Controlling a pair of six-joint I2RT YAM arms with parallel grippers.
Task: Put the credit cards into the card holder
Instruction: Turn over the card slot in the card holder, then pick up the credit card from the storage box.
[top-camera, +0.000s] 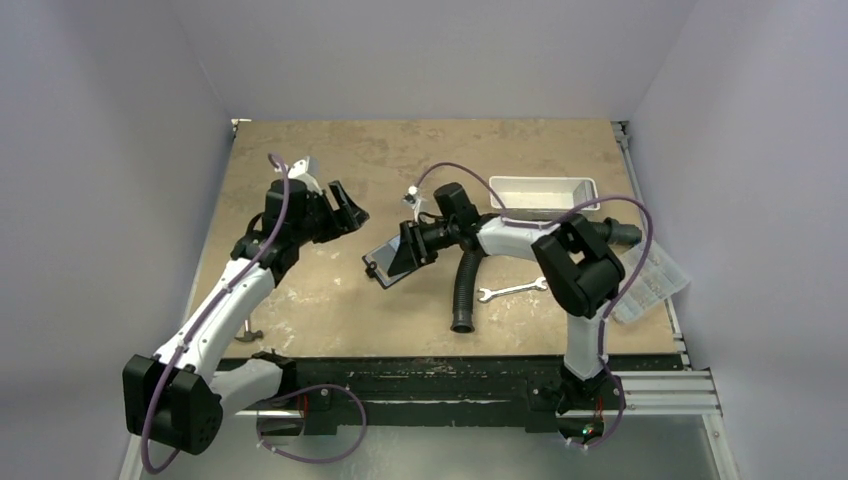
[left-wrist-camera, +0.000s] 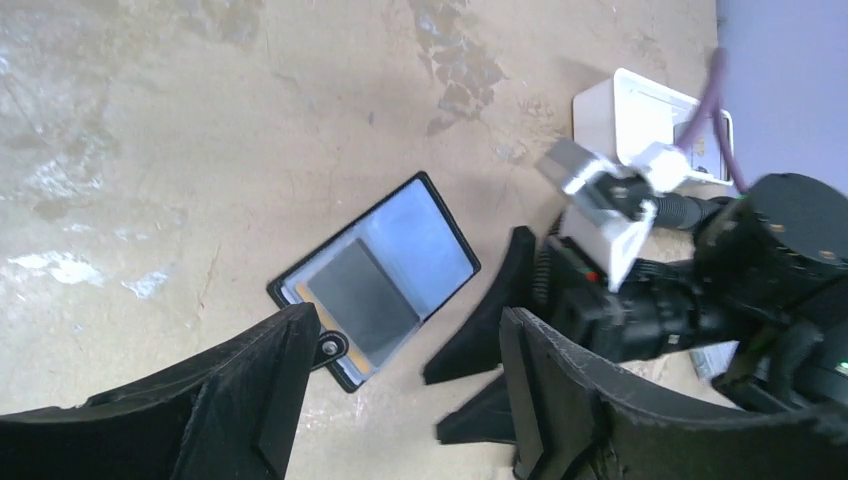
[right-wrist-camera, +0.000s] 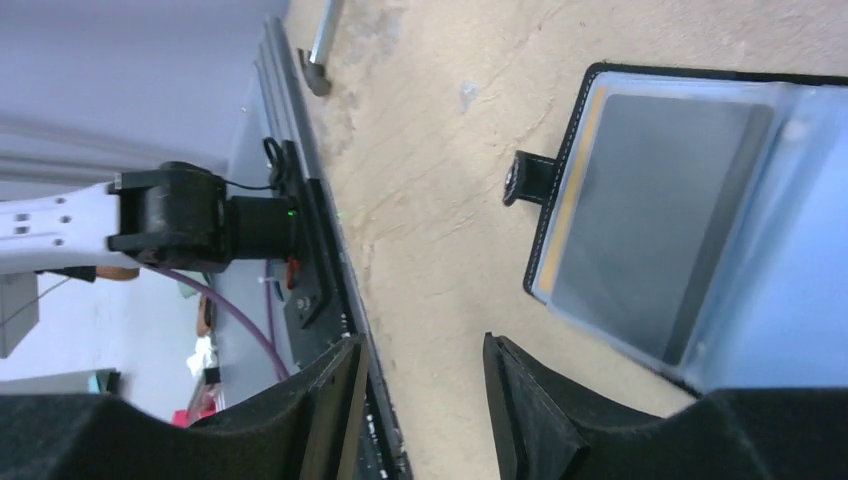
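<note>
Card holder: the card holder (top-camera: 392, 258) lies opened flat on the tabletop (top-camera: 300, 300), near the middle, with its clear sleeves facing up.
Snap tab: a short black tab with a light stud (right-wrist-camera: 523, 178) sticks out from one edge of the holder and rests on the tabletop.
Grey card: a greyish card (right-wrist-camera: 655, 220) sits inside a clear sleeve of the holder.
Yellowish card: only the narrow edge of a yellowish card (right-wrist-camera: 577, 180) shows, tucked in the holder beside the grey one.
Left end effector: the left end effector (top-camera: 345, 208) hangs above the tabletop to the left of the holder, jaws wide, nothing between them.
Right end effector: the right end effector (right-wrist-camera: 420, 360) is low, just beside the holder, jaws parted with bare tabletop in the gap. Whether a finger touches the holder I cannot tell.
White tray: a white tray (top-camera: 545, 190) stands toward the far right.
Wrench: a silver wrench (top-camera: 512, 290) lies under the right arm.
Clear box: a clear compartment box (top-camera: 650, 280) lies at the right edge.
</note>
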